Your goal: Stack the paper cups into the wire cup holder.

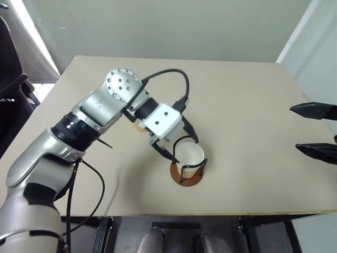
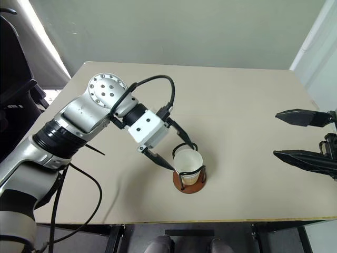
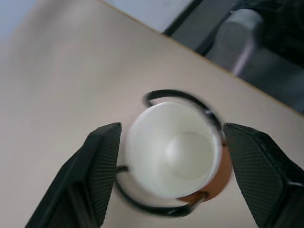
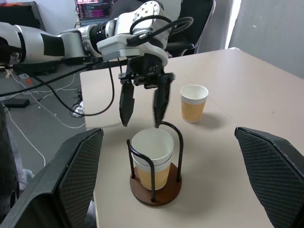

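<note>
Paper cups point(image 4: 152, 159) sit in the wire cup holder point(image 4: 156, 190) beneath the spread left end effector point(image 4: 141, 118).

Near the worktop's point(image 1: 237, 105) front edge, the holder point(image 1: 186, 176) has cups point(image 1: 189, 158) stacked in it. Another cup point(image 4: 194, 102) stands apart, behind the left arm point(image 1: 89, 118).

No text, label, brand, number or sign can be read on anything in these views.

Beige table point(image 1: 253, 105), black office chair point(image 1: 10, 89) beside it, monitor point(image 4: 92, 8) behind, cables on floor point(image 4: 19, 102)
</note>
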You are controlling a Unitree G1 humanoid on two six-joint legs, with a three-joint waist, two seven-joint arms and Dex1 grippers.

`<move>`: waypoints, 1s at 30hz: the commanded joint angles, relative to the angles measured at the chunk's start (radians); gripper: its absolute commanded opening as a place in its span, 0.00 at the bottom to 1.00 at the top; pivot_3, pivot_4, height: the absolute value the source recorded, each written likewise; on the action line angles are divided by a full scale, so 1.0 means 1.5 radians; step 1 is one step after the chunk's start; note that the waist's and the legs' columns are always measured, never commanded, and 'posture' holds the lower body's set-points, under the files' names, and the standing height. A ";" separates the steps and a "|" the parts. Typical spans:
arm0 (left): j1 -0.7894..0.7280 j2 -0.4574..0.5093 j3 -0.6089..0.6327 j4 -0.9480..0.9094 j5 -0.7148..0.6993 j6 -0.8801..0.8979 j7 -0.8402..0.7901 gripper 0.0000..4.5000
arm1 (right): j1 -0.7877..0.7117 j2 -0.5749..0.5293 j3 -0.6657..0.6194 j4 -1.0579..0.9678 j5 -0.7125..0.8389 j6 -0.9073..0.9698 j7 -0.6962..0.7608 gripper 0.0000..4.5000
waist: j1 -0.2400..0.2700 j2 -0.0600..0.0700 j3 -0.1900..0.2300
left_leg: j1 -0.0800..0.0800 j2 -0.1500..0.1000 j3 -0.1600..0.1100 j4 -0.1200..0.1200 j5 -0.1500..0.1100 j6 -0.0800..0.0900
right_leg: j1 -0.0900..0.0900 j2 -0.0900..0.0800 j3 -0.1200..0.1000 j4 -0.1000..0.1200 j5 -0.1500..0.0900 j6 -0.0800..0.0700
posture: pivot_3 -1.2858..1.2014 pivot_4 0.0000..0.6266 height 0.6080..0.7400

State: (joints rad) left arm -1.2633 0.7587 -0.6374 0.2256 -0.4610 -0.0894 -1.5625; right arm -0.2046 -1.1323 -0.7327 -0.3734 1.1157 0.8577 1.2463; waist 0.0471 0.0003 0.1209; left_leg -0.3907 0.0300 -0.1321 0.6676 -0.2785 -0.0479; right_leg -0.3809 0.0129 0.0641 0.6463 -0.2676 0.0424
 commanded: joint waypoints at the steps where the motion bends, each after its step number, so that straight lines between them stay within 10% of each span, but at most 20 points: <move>1: -0.070 0.019 0.131 0.100 0.023 0.051 0.036 0.76 | -0.019 -0.012 0.020 0.018 -0.013 -0.026 0.009 1.00 | 0.000 0.000 0.000 | 0.000 0.000 0.000 0.000 0.000 0.000 | 0.000 0.000 0.000 0.000 0.000 0.000 | 0.52 0.24 1.00; 11: 0.048 0.163 0.205 0.238 0.193 0.023 -0.011 0.76 | -0.049 -0.010 0.075 0.043 -0.030 -0.052 0.024 1.00 | -0.014 0.004 -0.002 | 0.001 -0.001 0.003 -0.001 -0.002 0.003 | -0.005 0.000 0.012 0.000 -0.001 0.004 | 0.52 0.24 1.00; 30: 0.018 0.013 0.205 0.541 0.369 -0.099 0.069 0.76 | -0.051 -0.012 0.054 0.020 -0.024 -0.037 -0.001 1.00 | -0.010 0.003 -0.001 | -0.004 -0.001 0.004 0.004 -0.004 0.006 | -0.008 0.000 0.013 0.000 0.002 0.006 | 0.52 0.24 1.00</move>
State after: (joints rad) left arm -1.2039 0.7706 -0.3508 1.0238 0.0743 -0.2207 -1.4675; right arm -0.2808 -1.1360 -0.6004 -0.3211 1.0589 0.7995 1.2545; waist 0.0326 0.0052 0.1188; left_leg -0.3975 0.0281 -0.1253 0.6750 -0.2838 -0.0386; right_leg -0.3928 0.0126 0.0838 0.6462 -0.2650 0.0514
